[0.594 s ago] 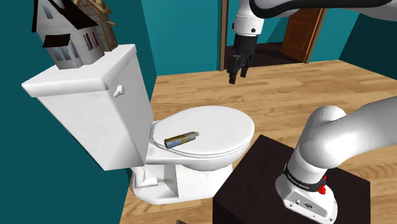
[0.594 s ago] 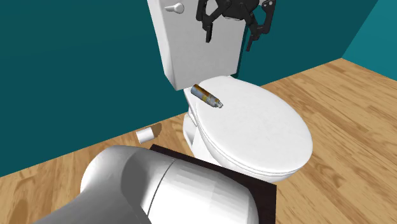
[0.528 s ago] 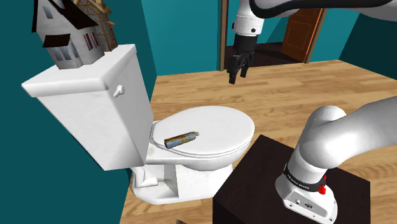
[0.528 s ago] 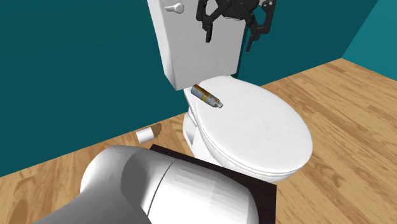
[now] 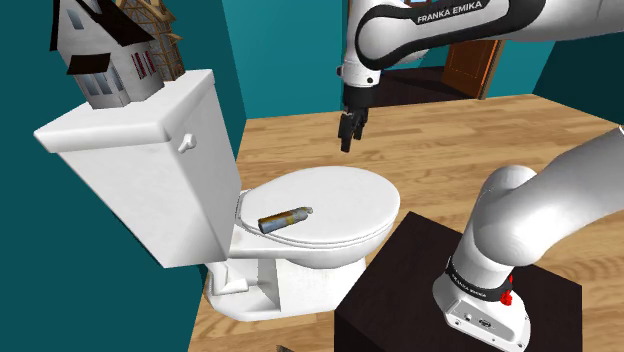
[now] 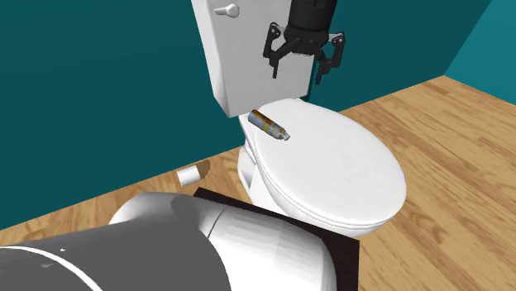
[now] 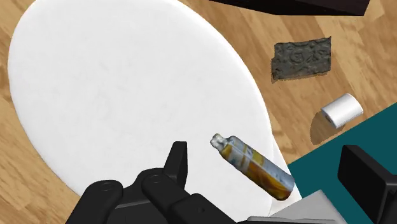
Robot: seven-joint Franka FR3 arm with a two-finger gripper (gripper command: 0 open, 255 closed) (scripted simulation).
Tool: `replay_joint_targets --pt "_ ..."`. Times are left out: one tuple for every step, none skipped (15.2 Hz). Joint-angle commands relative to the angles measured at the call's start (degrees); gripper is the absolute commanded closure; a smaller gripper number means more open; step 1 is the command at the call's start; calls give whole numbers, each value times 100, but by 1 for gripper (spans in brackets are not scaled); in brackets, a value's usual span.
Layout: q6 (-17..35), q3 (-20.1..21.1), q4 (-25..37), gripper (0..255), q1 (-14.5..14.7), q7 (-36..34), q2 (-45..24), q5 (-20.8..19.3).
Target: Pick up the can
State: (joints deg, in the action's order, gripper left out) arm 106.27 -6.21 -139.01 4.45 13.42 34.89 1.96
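A slim spray can (image 5: 285, 218) with a yellow and grey label lies on its side on the closed white toilet lid (image 5: 335, 200), near the hinge. The second exterior view has the can (image 6: 269, 126) at the lid's back edge, nozzle toward the lid's middle. My black gripper (image 5: 347, 135) hangs in the air above the lid, well clear of the can, fingers pointing down. Its jaws stand wide apart with nothing between them (image 6: 296, 73). Seen from the wrist, the can (image 7: 254, 167) lies below the gripper (image 7: 264, 153), between the two fingers and far beneath them.
A toy house (image 5: 110, 50) stands on the white toilet tank (image 5: 140, 160). A paper roll (image 6: 192, 174) and a grey rag (image 7: 302, 58) lie on the wooden floor beside the toilet. The dark stand (image 5: 400, 290) sits close to the bowl's front. Teal walls rise behind.
The gripper has moved toward the shoulder view's left and come down a little, now hanging over the toilet lid. The can has not moved.
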Motion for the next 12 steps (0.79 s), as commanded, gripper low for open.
replay_joint_targets --pt "366 -63 -5 0 113 295 -395 19" --pt "533 -92 3 0 168 440 -589 33" --pt "697 -120 18 0 222 586 -787 52" --pt "856 -145 40 0 276 733 -989 75" --pt "1011 -166 70 0 328 882 -1194 102" --pt "1162 -187 108 0 382 1031 -1402 132" --pt "1307 -204 152 0 434 1180 -1613 167" --pt "1447 -219 203 0 485 1331 -1826 205" --pt "1582 -229 261 0 534 1482 -2040 246" --pt "1711 -236 325 0 582 1633 -2256 291" --pt "1834 -239 396 0 627 1785 -2473 339" --pt "1952 -236 473 0 668 1937 -2690 389"
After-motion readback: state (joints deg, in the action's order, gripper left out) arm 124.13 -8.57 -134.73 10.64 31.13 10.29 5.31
